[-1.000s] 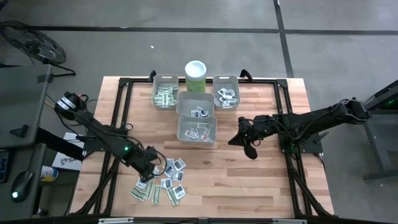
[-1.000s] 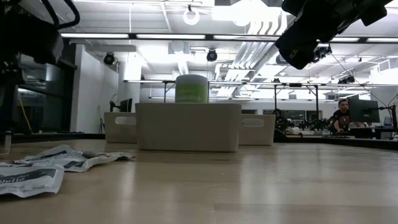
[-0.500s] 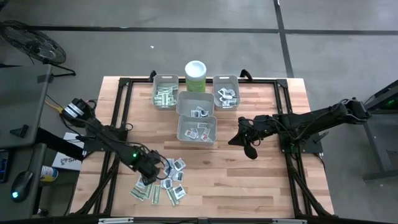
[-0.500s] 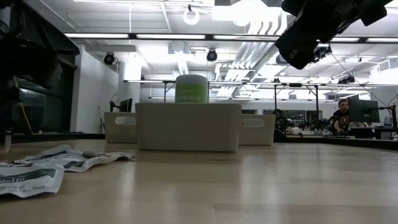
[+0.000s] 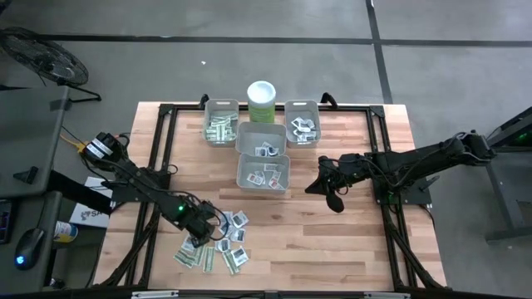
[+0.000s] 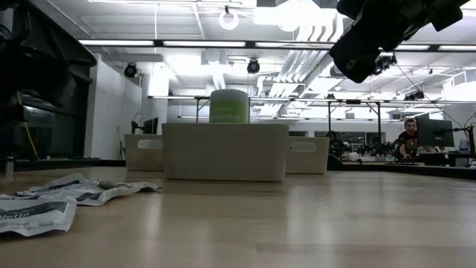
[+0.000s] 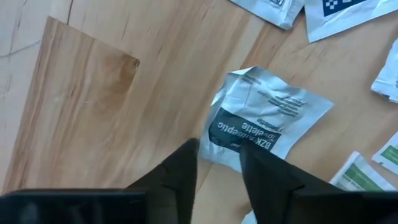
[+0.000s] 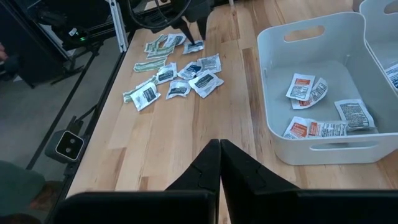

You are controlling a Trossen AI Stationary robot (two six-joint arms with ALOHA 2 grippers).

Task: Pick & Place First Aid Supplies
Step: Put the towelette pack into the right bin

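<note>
About a dozen packets (image 5: 218,246) lie loose on the table (image 5: 349,249) at its front left, white squares with dark print mixed with narrow green-white strips. The left gripper (image 5: 199,236) is down among them at the pile's left edge. In its wrist view the two dark fingers (image 7: 180,171) stand a little apart, and between their tips lies the dark-printed edge of a crumpled white packet (image 7: 264,121); whether the tips pinch it or only straddle it, I cannot tell. More packets lie just beyond those fingers, and a green-white strip (image 7: 357,174) lies off to one side of them.

Four grey bins sit at the table's middle back. The back left bin (image 5: 221,125) holds green-white strips, the two middle bins (image 5: 263,155) hold small printed squares, and the back right bin (image 5: 302,123) holds white squares. A green canister (image 5: 261,99) with a white lid stands just behind the middle bins.

Right of the bins, the right gripper (image 5: 335,201) hangs above bare wood, well apart from the pile. Its fingers (image 8: 208,163) are pressed together with nothing between them. Ahead of them in the wrist view is a bin (image 8: 280,134) with orange-printed packets (image 8: 301,86) inside, and farther off the loose pile (image 8: 177,78) with the left gripper (image 8: 191,34) standing in it.
</note>
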